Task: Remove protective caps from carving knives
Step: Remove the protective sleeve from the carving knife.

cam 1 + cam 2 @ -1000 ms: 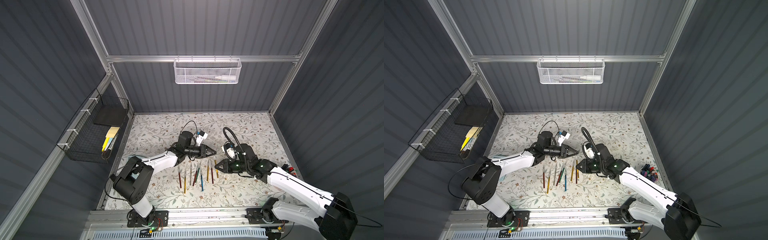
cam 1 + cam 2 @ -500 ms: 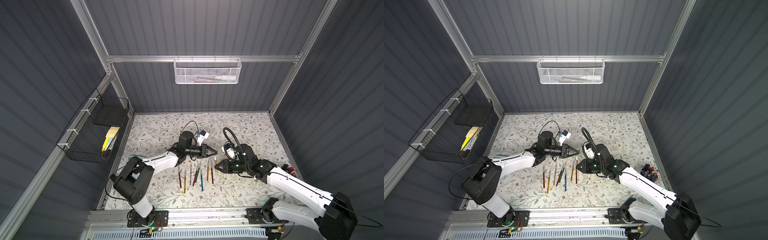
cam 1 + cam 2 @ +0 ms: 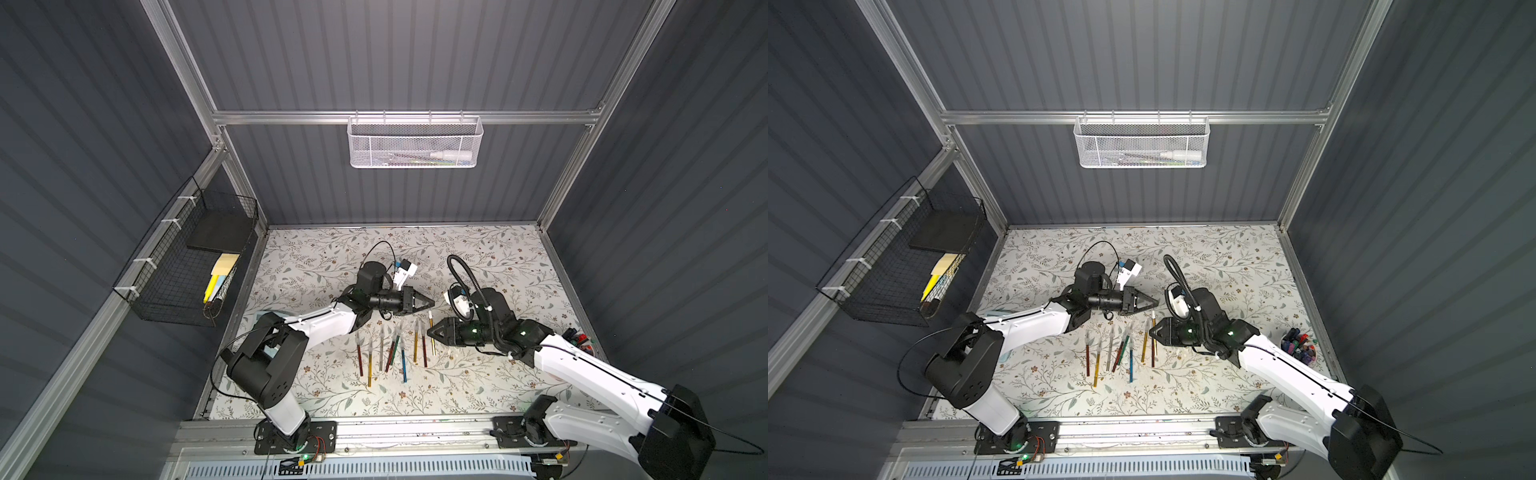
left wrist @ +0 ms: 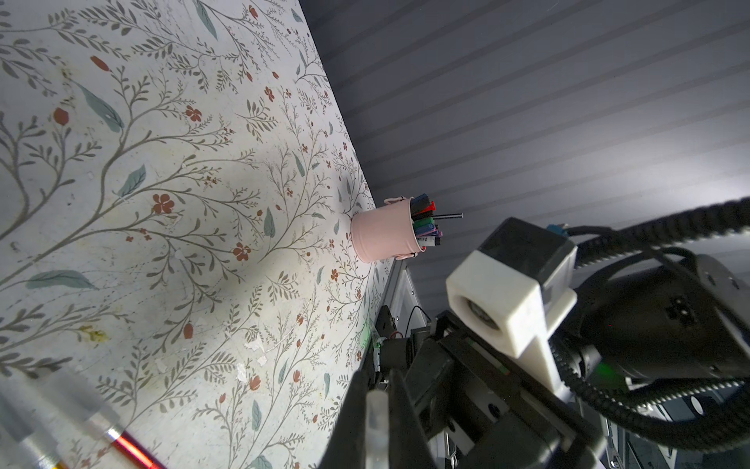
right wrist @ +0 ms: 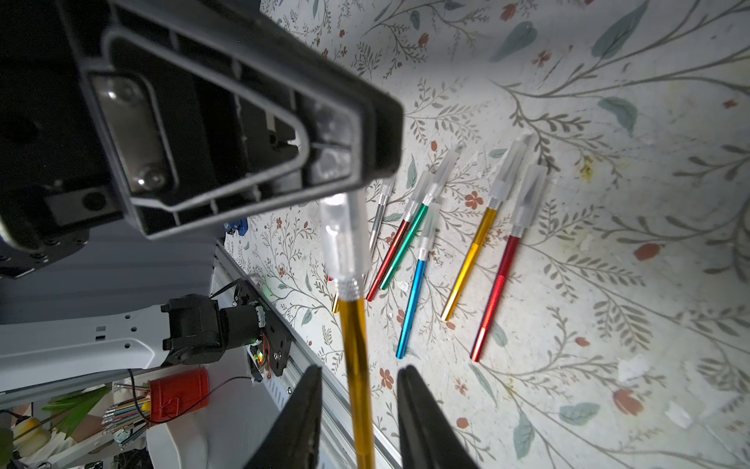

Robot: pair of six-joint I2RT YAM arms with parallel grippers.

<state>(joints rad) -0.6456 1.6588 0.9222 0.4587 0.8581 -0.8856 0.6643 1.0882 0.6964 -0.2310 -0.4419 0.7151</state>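
My left gripper (image 4: 375, 390) is shut on the clear protective cap (image 5: 345, 235) of a gold carving knife (image 5: 355, 345), which hangs from that cap. The knife's handle runs between the fingers of my right gripper (image 5: 359, 390), which is open with a gap on each side. In both top views the two gripper tips (image 3: 431, 302) (image 3: 1152, 330) sit close together over the table's middle. Several more carving knives (image 3: 395, 349) lie in a row below them: red (image 5: 497, 284), gold (image 5: 470, 260), blue (image 5: 414, 296), green and silver. Each still wears a clear cap.
A pink cup of markers (image 3: 579, 336) (image 4: 385, 233) stands at the table's right edge. A black wire basket (image 3: 187, 266) hangs on the left wall and a white mesh basket (image 3: 413, 143) on the back rail. The aluminium front rail (image 3: 395, 432) borders the floral table.
My right gripper's jaws have spread away from the gold handle. Both arms sit almost where they were.
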